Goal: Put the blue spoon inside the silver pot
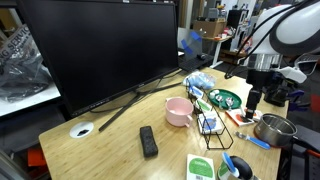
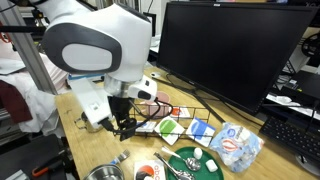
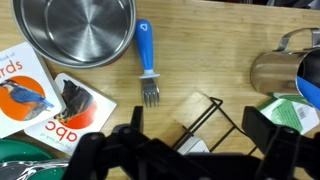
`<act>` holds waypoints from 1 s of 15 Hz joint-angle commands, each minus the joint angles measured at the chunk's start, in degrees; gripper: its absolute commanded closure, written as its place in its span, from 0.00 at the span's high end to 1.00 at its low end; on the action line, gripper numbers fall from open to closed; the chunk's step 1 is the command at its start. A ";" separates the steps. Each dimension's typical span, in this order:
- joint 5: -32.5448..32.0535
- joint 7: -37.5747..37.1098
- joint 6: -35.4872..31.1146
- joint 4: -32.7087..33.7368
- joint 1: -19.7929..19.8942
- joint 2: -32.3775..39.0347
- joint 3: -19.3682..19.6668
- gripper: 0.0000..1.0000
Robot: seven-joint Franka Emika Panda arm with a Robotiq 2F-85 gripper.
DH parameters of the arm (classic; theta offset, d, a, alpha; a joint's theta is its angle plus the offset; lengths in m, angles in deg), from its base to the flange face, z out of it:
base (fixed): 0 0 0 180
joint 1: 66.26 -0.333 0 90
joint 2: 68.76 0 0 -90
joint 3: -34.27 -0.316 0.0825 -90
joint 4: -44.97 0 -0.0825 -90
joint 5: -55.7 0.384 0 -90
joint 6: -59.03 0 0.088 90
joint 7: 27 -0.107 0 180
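One blue spoon (image 3: 146,52) lies flat on the wood just beside the silver pot (image 3: 75,30) near the worktop's edge — outside it, its grey tip looking pronged — while the gripper (image 3: 188,150) hangs above, jaws spread, empty.

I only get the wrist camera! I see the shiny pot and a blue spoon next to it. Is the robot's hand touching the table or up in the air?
Observer: Up in the air. In an exterior view the gripper hangs above the table, touching nothing.
Operator: Is there something big around?
Observer: Yes, a big black monitor stands on the table.
Operator: Any cup I can't see?
Observer: A pink cup sits in front of the monitor, apart from the silver pot.
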 commanded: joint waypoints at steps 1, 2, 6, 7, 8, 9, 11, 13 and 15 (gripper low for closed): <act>-1.52 3.77 -0.38 3.55 1.41 6.02 -0.99 1.00; -1.66 4.06 -0.49 4.28 1.53 8.17 -1.28 1.00; -4.55 1.56 1.16 7.45 2.45 15.75 -2.42 1.00; -3.74 2.14 -0.51 5.01 2.79 13.08 -2.86 1.00; -4.10 1.85 -0.51 5.78 2.95 14.80 -3.15 1.00; -4.23 1.75 -0.50 6.47 3.04 15.85 -3.35 1.00; -4.26 1.73 -0.35 7.05 3.11 16.22 -3.41 1.00; -4.26 1.74 -0.29 7.12 3.16 16.17 -3.40 1.00; -2.67 1.87 -0.97 6.88 3.65 16.98 -3.86 1.00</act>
